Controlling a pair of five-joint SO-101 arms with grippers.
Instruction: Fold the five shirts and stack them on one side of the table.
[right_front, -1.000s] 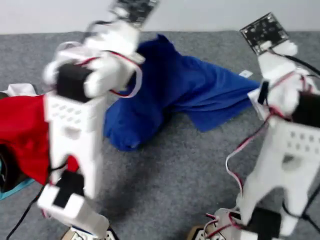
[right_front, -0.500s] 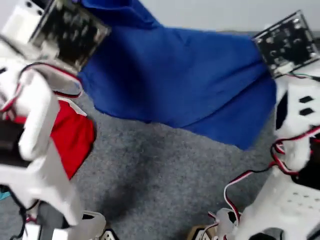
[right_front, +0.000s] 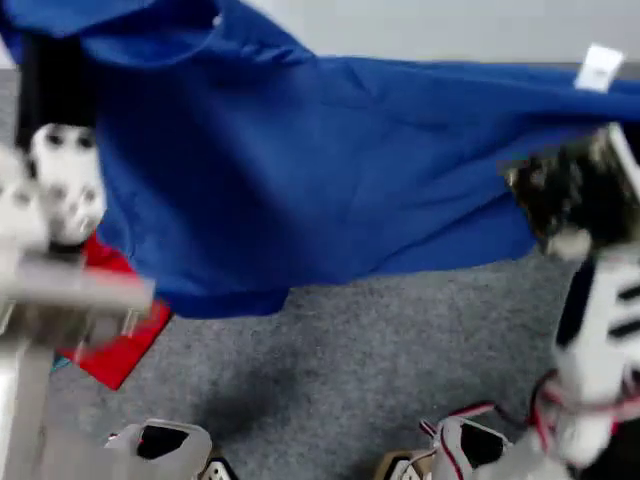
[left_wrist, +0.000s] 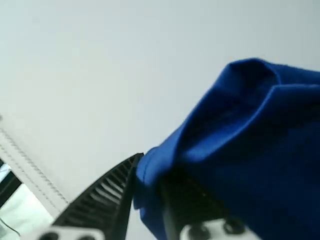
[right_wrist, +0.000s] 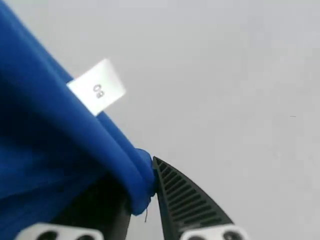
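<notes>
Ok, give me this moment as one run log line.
blue shirt: spread in air over table | left pincer: shut on blue shirt | right pincer: shut on blue shirt | red shirt: on table, partly covered

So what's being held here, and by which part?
Both hold the blue shirt: left gripper pinches a bunched edge, right gripper the edge near its tag.

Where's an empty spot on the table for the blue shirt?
The table is bare in the middle, under the hanging blue shirt, between the red shirt and the right arm. The left side is crowded by the red shirt and the left arm.
</notes>
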